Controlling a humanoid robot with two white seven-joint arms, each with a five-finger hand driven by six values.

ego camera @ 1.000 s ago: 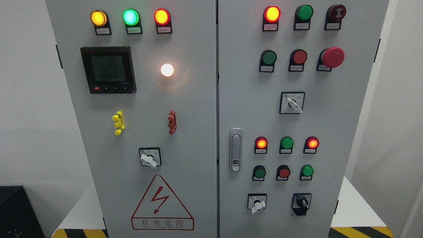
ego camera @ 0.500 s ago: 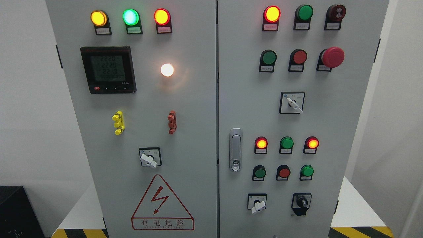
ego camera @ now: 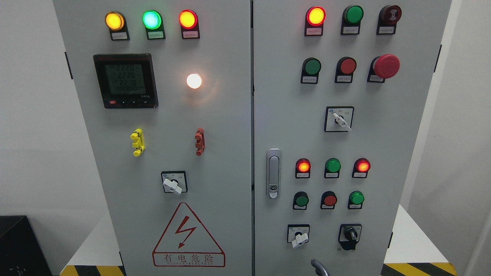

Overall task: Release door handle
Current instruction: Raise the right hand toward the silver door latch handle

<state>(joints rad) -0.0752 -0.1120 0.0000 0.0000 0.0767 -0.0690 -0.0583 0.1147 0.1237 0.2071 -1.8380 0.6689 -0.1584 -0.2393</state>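
Two cabinet doors [ego camera: 215,161] shut, door handle [ego camera: 273,173] flush — robot hand [ego camera: 319,266] fingertip below.

Cabinet front, two doors side by side, seam running down the middle.

Left door [ego camera: 230,153]: three lamps [ego camera: 151,20] in a row at 12 o'clock; meter [ego camera: 126,80] below them, at 10 o'clock; single lamp [ego camera: 194,81] right of the meter; two clips [ego camera: 137,142] side by side at centre; rotary switch [ego camera: 174,183] below them; warning sign [ego camera: 188,237] at 6 o'clock. Right door [ego camera: 402,153]: door handle [ego camera: 273,173] upright at 9 o'clock, just beside the seam; lamps and buttons [ego camera: 348,66] in two rows at 12 o'clock; selector [ego camera: 339,119] under them; two more rows of lamps [ego camera: 332,165] right of the handle; two switches [ego camera: 298,234] at 6 o'clock. A fingertip [ego camera: 319,267] shows at the bottom edge, below those switches, well apart from the handle. Box [ego camera: 19,245] at far lower left, beside the cabinet.
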